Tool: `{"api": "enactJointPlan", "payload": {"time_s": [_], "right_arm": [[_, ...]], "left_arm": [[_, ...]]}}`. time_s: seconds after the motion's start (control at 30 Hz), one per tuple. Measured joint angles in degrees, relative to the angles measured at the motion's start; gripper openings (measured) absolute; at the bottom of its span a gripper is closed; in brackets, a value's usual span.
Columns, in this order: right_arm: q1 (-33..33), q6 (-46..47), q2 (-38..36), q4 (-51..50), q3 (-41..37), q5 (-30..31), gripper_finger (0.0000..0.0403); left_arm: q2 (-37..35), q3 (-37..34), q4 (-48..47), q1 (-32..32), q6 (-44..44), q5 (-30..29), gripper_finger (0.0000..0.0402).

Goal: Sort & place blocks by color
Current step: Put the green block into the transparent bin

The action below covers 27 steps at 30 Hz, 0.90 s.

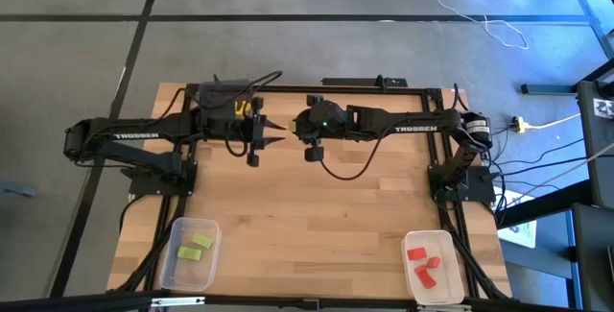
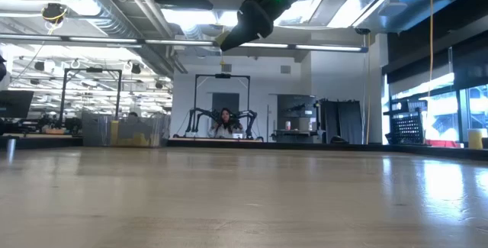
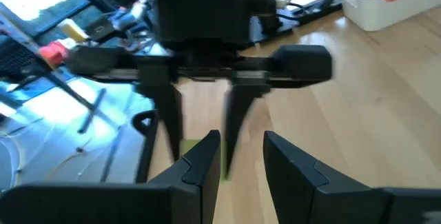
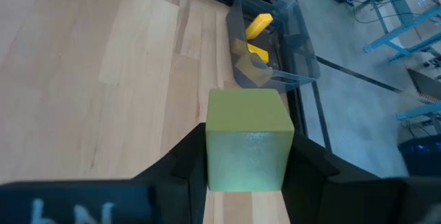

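Spanning a grey-floored open lab, bare wooden table (image 1: 317, 216), right gripper (image 4: 248, 176) jaws grasping green block (image 4: 248, 138), left jaws unclear.

Two arms raised at the far side of the desk (image 1: 317, 206), tools facing each other.

The left tool (image 1: 278, 140) and right tool (image 1: 305, 130) are held close together, tip to tip, over the far middle. Light green blocks (image 1: 195, 248) are seen in a clear bin (image 1: 169, 254) at the near left corner. Red blocks (image 1: 422, 264) are seen in a white bin (image 1: 460, 278) at the near right corner.
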Motion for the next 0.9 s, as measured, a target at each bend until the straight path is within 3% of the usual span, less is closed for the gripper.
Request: {"api": "enactJointPlan", "payload": {"time_s": [0.37,0.9], "right_arm": [[-0.3,0.0,0.0,0.0,0.0,-0.6,0.013],[-1.5,-0.5,0.0,-0.2,0.0,-4.6,0.013]], "left_arm": [[0.0,0.0,0.5,-1.8,-4.5,-18.7,0.0102],[3.9,0.0,-4.4,-1.8,3.4,-16.3,0.0102]]}}
